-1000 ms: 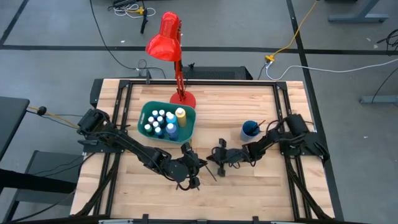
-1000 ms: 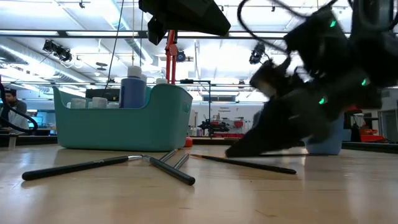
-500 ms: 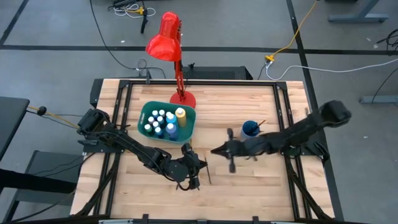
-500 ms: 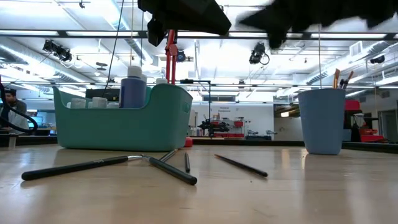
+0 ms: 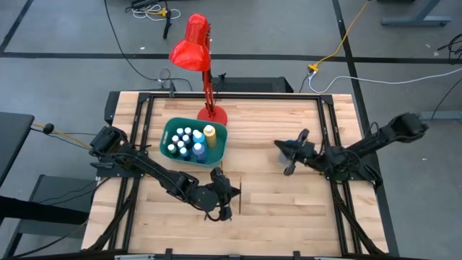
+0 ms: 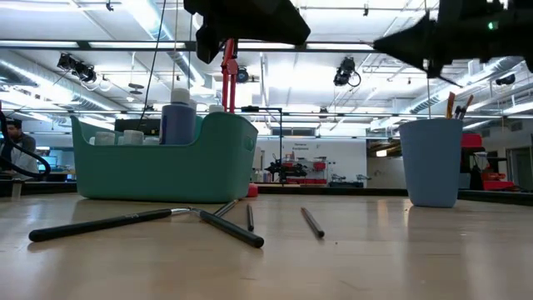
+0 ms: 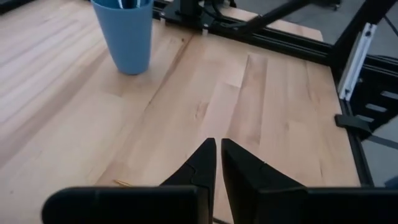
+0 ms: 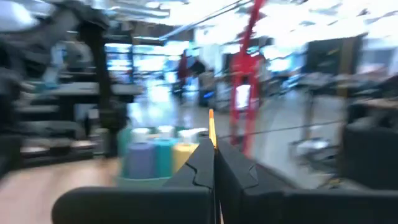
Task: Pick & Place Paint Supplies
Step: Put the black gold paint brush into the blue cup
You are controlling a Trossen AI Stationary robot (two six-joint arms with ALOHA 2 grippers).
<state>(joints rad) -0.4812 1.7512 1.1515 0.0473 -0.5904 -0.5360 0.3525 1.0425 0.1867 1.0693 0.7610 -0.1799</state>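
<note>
At lower centre of the high view, your shut, empty left gripper (image 5: 223,210) hovers by loose brushes (image 6: 218,223); your right gripper (image 5: 286,151), above the blue cup (image 6: 430,162), pinches a brush (image 8: 212,127)—light, stiff, slippery, so grip mid-handle.

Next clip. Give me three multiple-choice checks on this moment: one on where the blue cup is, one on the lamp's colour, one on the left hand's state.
1. Where is the blue cup?
A) on the table, apart from the bin
B) inside the bin
C) on the floor

2. What colour is the lamp?
A) green
B) red
C) white

3. How is the left hand?
A) wide open
B) gripping a bottle
C) shut, empty

Answers:
1 A: it stands on the wood, well clear of the bin.
2 B: shade and base are both red.
3 C: the left wrist view shows it closed on nothing.
</note>
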